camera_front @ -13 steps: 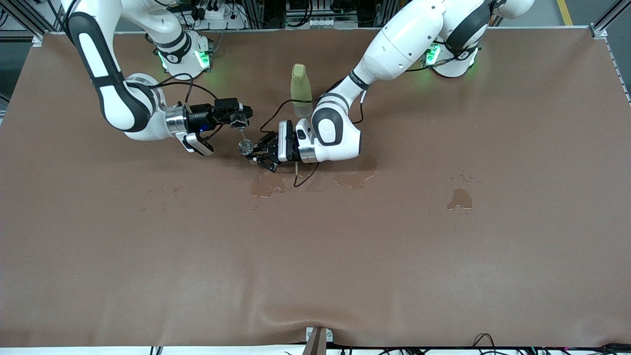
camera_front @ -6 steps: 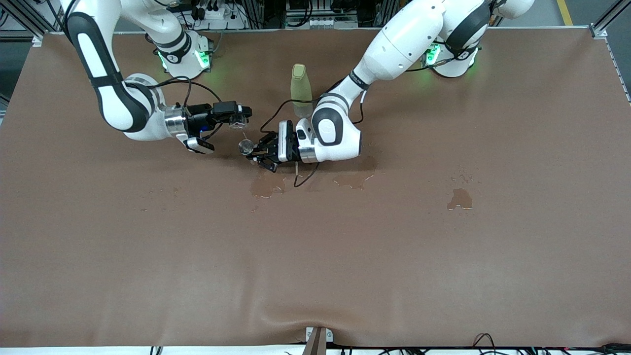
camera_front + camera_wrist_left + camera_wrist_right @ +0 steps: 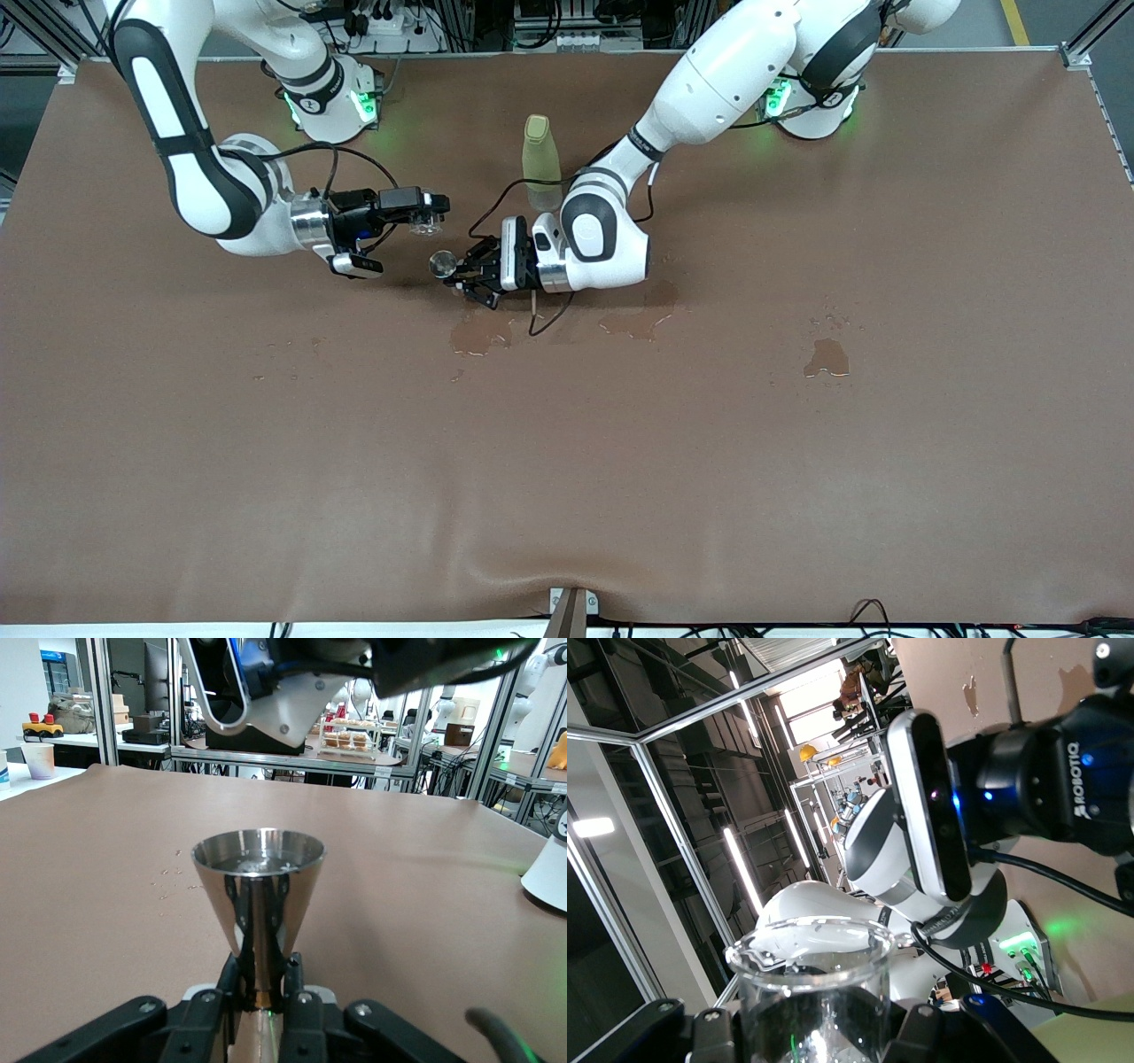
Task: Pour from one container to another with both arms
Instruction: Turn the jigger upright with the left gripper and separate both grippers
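Observation:
My left gripper (image 3: pixel 462 271) is low over the table's middle, shut on the stem of a shiny metal cone cup (image 3: pixel 442 261). The cup (image 3: pixel 258 890) stands upright with liquid in its bowl, its narrow stem clamped in the gripper (image 3: pixel 261 990). My right gripper (image 3: pixel 423 209) is just above and beside it, shut on a clear glass beaker (image 3: pixel 428 222). In the right wrist view the beaker (image 3: pixel 811 988) fills the gripper (image 3: pixel 811 1032) and is tilted; drops cling inside. No stream runs between the two vessels.
A yellow-green bottle (image 3: pixel 541 159) stands upright, farther from the front camera than the left arm's wrist. Wet patches lie on the brown cloth below the cup (image 3: pixel 478 335), beside it (image 3: pixel 633 321) and toward the left arm's end (image 3: pixel 826 356). A cable (image 3: pixel 540 321) loops under the left wrist.
A thin stream fell from the beaker into the metal cup a second ago; it has stopped. The right gripper has rolled the beaker back and drawn slightly away. The left gripper holds still.

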You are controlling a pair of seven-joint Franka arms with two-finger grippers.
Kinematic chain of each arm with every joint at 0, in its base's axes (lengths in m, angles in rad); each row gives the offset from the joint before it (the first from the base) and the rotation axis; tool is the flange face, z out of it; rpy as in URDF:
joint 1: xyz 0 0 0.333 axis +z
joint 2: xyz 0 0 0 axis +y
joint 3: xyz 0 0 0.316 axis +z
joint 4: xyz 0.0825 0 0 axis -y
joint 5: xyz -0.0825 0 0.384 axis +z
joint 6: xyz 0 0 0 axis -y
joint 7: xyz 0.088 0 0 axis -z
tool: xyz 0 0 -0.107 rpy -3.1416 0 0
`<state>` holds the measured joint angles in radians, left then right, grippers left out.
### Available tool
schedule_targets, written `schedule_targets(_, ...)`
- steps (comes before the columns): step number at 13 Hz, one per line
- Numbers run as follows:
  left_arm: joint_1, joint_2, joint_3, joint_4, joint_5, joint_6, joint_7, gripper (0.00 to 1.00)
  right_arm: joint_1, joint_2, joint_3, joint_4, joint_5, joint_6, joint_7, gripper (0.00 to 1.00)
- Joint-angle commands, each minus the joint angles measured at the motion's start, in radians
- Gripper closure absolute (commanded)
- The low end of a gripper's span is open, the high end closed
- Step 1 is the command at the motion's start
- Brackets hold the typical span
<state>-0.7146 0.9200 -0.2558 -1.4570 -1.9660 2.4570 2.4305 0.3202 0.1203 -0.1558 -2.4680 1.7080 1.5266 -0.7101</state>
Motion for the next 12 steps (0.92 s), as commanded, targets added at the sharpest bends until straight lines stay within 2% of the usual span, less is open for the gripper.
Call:
schedule_targets(1,0.001,-0.01,0.001,-0.008,-0.034,0.008,0.004,1.0,-0.013,-0.025,0.002,0.008,0.018,0.007,0.031,1.0)
schedule_targets(4,0.02,-0.038,0.003,-0.048,-0.024,0.008,0.008,1.0,-0.013,-0.024,0.001,0.011,0.004,0.0,0.002,1.0)
schedule_targets(6,0.059,-0.085,0.001,-0.116,0.007,-0.003,0.008,1.0,-0.033,-0.031,-0.002,0.032,-0.036,-0.002,-0.16,1.0)
schedule_targets(8,0.108,-0.136,-0.008,-0.181,0.062,-0.021,0.01,1.0,-0.073,-0.031,-0.036,0.088,-0.149,-0.003,-0.386,1.0)
schedule_targets(12,0.2,-0.275,-0.008,-0.353,0.104,-0.094,0.01,1.0,-0.113,-0.028,-0.145,0.26,-0.359,-0.136,-0.581,1.0)
